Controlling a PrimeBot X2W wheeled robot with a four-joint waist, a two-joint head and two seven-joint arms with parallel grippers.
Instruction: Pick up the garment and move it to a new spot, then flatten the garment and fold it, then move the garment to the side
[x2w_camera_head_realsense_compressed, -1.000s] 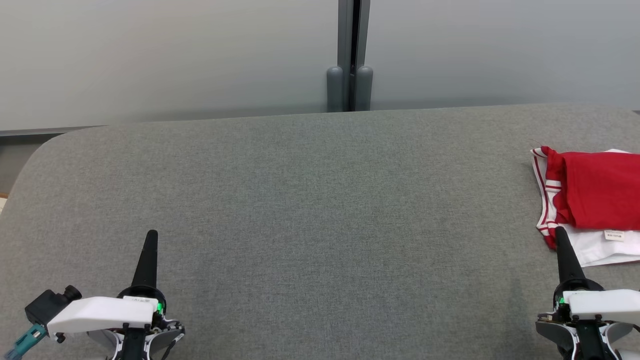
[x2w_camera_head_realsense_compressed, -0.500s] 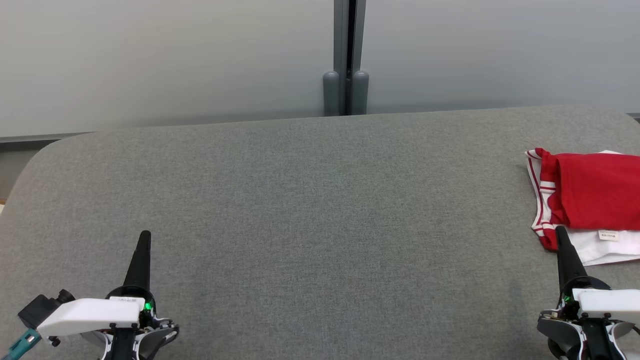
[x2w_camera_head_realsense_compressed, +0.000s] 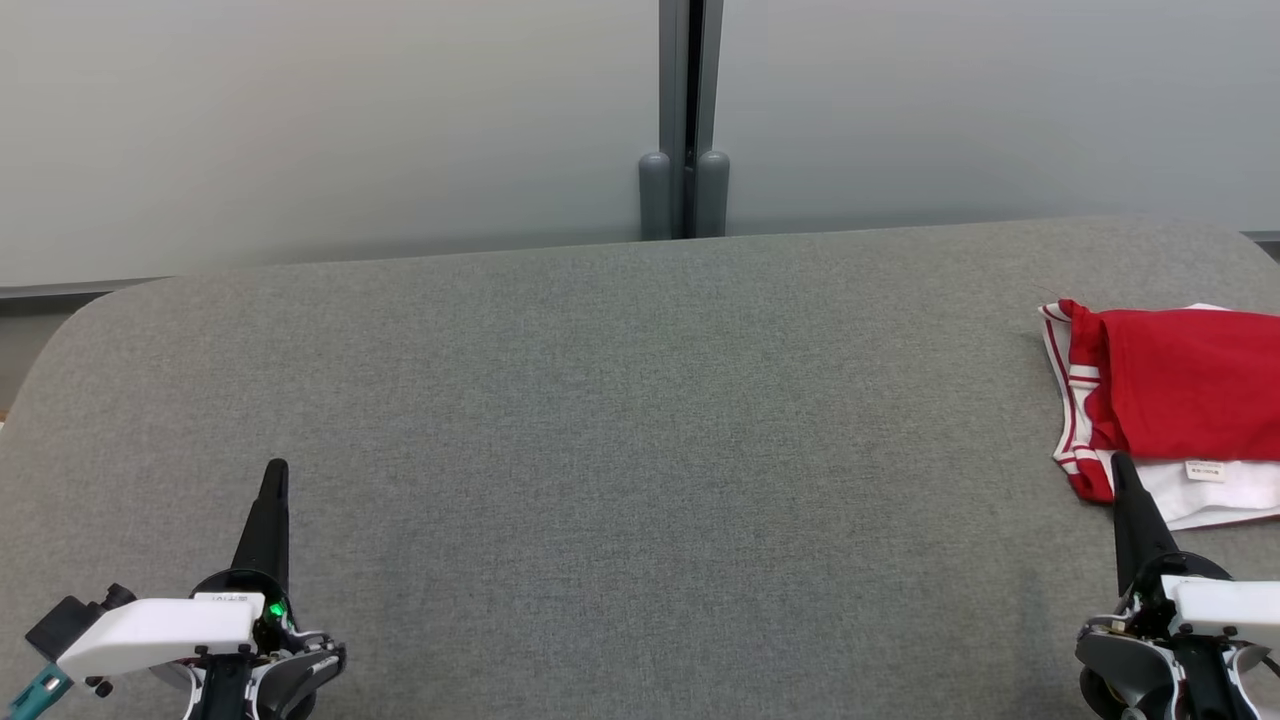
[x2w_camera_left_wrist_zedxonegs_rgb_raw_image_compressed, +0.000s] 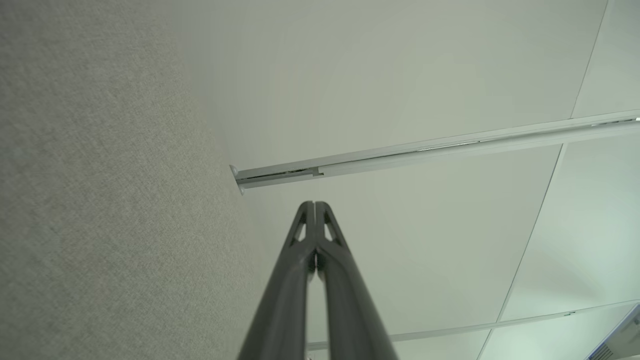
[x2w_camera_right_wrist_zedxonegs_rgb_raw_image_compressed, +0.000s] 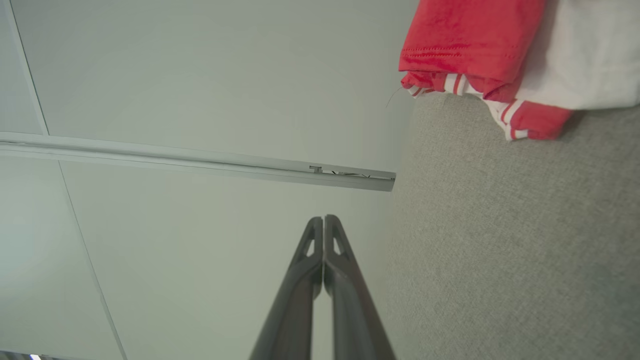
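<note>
Well — garment (x2w_camera_head_realsense_compressed: 1180, 400) lies folded, its white label (x2w_camera_head_realsense_compressed: 1204, 470) too small to read.

No words or numbers can be read anywhere. A small white tag (x2w_camera_head_realsense_compressed: 1204, 470) sits on the near edge of the red and white garment (x2w_camera_head_realsense_compressed: 1180, 385), far over on the right. It has tiny dark marks on it, too small to read. A little white sticker (x2w_camera_head_realsense_compressed: 226, 598) on the body of the left gripper (x2w_camera_head_realsense_compressed: 275, 468), near and on the left, has tiny print too, and it is just as hard to read.
</note>
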